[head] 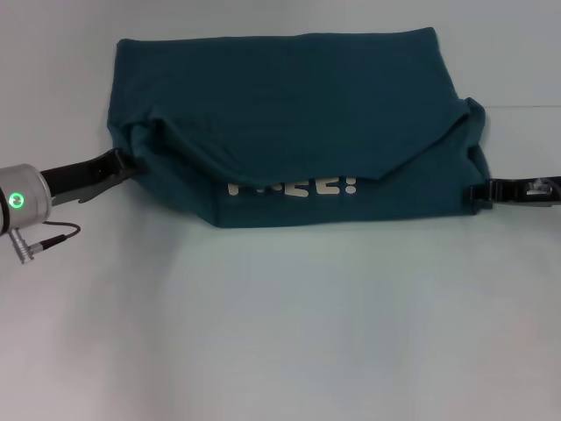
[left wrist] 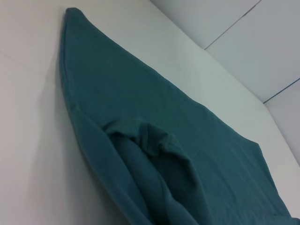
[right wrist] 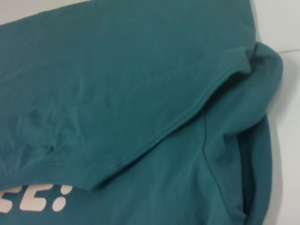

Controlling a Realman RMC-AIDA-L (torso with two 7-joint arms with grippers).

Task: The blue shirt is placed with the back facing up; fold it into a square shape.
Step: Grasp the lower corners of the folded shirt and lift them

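The blue shirt [head: 289, 96] lies on the white table, its far part folded over so that white lettering [head: 294, 187] shows below a sagging hem. The folded layer bunches up at both side edges, as seen on the shirt [left wrist: 140, 140] in the left wrist view and on the shirt [right wrist: 140, 84] with its stitched hem in the right wrist view. My left gripper [head: 123, 164] is at the shirt's left edge, by the bunched fabric. My right gripper [head: 478, 191] touches the shirt's right edge, below the raised corner.
The white table [head: 280, 333] extends toward me from the shirt. A cable [head: 53, 232] hangs from the left arm's wrist. A wall with panel seams [left wrist: 243, 18] rises beyond the table's far edge.
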